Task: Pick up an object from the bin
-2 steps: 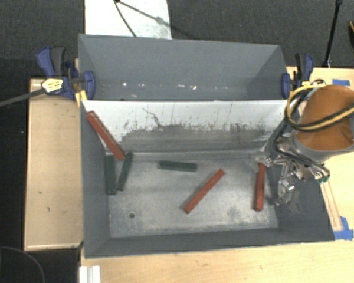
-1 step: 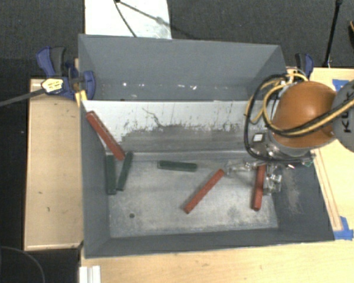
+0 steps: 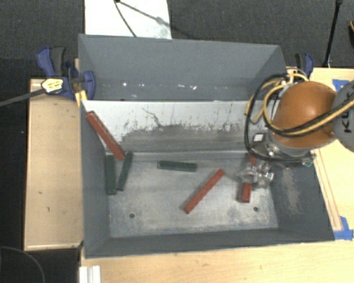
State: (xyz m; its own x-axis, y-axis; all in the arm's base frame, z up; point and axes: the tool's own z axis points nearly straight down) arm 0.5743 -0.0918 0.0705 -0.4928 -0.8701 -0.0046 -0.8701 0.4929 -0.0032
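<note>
So you're at the grab stage here, or right on the edge of it. The gripper (image 3: pixel 255 177) sits low in the right part of the bin (image 3: pixel 183 240), down near the floor, with the orange wrist cover above blocking a good chunk of it. Honestly I can't tell whether it's spread or closed from this angle, so don't take a grip as given.

The thing it's on is a red block (image 3: pixel 243 193), lying on the floor on the right side. The block's middle tucks up right under the gripper, touching it or as good as, and the rest pokes out toward the front and back walls. I can't say it's actually pinched.

My read is that the next move needs a firm close on that block if it isn't closed yet, then a straight lift clear of the walls. Watch whether the block comes up with it.

Everything else is out of the way. A long red stick (image 3: pixel 203 191) lies diagonal just to the left, a dark green stick (image 3: pixel 177 166) is further back, and more sticks (image 3: pixel 110 164) are stacked up in the left corner, well apart.
</note>
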